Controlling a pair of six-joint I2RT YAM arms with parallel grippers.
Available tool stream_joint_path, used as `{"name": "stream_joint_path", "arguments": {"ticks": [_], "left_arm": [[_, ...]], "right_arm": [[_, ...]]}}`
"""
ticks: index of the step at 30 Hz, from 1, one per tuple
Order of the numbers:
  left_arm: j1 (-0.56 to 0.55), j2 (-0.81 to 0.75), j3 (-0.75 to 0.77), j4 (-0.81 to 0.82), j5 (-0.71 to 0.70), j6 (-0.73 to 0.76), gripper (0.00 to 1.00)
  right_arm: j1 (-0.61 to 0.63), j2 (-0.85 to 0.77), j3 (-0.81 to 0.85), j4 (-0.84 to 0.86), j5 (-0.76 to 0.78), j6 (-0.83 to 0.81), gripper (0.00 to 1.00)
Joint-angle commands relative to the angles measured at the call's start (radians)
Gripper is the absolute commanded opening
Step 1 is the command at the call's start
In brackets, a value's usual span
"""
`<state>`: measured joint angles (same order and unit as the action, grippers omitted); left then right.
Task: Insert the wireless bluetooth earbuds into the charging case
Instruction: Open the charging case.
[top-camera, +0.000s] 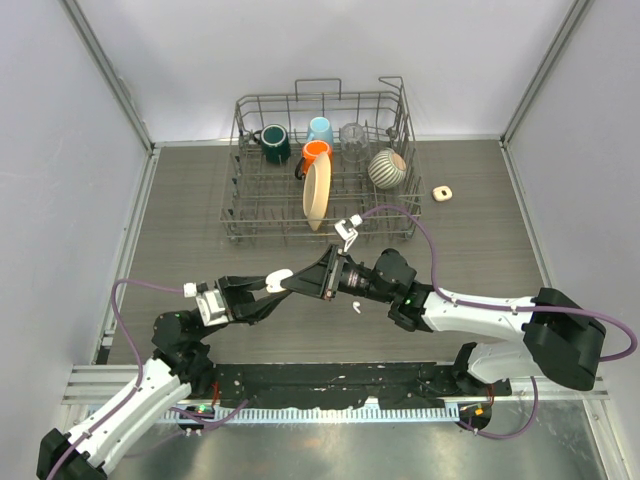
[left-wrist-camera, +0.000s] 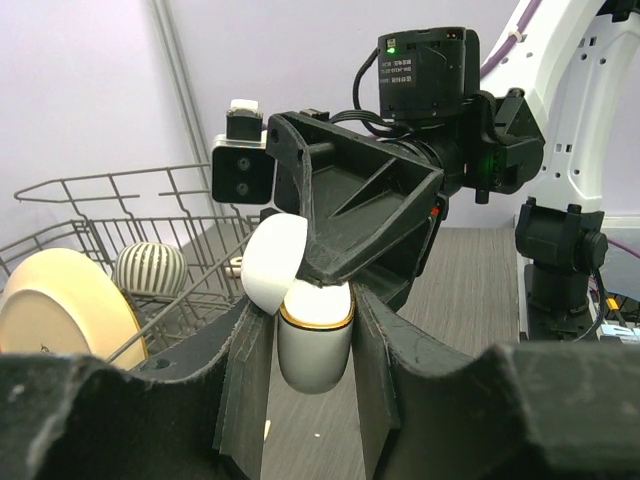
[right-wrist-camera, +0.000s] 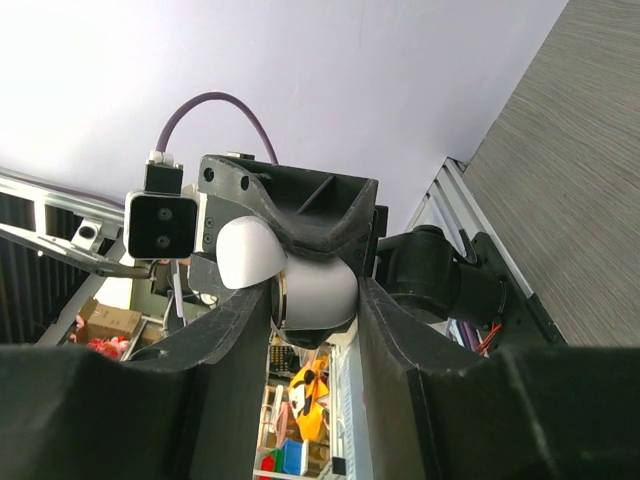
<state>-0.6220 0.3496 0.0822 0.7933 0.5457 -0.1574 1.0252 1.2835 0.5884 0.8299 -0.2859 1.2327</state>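
Case (left-wrist-camera: 315, 345) hangs above the table (top-camera: 200, 210), pinched from both sides. Your left gripper (top-camera: 272, 288) reaches in low from the left and your right gripper (top-camera: 305, 283) from the right, both forearms stretched nearly level (each pair of black fingers is clamped on the glossy white shell). Its rounded lid (left-wrist-camera: 275, 262) stands hinged open and tilted aside, with a gold band round the body's mouth. Below your right wrist one tiny white earbud (top-camera: 355, 307) lies on grey woodgrain. Farther back, a wire rack (top-camera: 320, 97) holds mugs (top-camera: 272, 143), a ribbed striped bowl (top-camera: 387, 168) and a cream plate (top-camera: 317, 195). A beige case (top-camera: 443, 192) lies to its right.
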Motion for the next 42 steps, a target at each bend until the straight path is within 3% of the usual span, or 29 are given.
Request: {"name": "stream_joint_path", "arguments": {"ticks": [1,18,25,29,42], "left_arm": [[-0.001,0.0,0.027,0.026,-0.009,-0.008,0.38],[-0.001,0.022,0.021,0.034,-0.009,-0.007,0.36],[-0.001,0.02,0.021,0.043,-0.012,-0.01,0.25],[-0.001,0.02,0.021,0.05,-0.016,-0.013,0.32],[-0.001,0.017,0.021,0.053,-0.02,-0.014,0.35]], "right_arm": [[0.003,-0.023,0.001,0.021,0.025,-0.013,0.01],[0.003,-0.044,-0.013,0.084,0.016,-0.003,0.01],[0.003,-0.032,-0.01,0.077,0.01,0.007,0.01],[0.003,-0.018,-0.01,0.083,0.008,0.016,0.01],[0.003,-0.012,-0.01,0.083,0.013,0.014,0.01]]}}
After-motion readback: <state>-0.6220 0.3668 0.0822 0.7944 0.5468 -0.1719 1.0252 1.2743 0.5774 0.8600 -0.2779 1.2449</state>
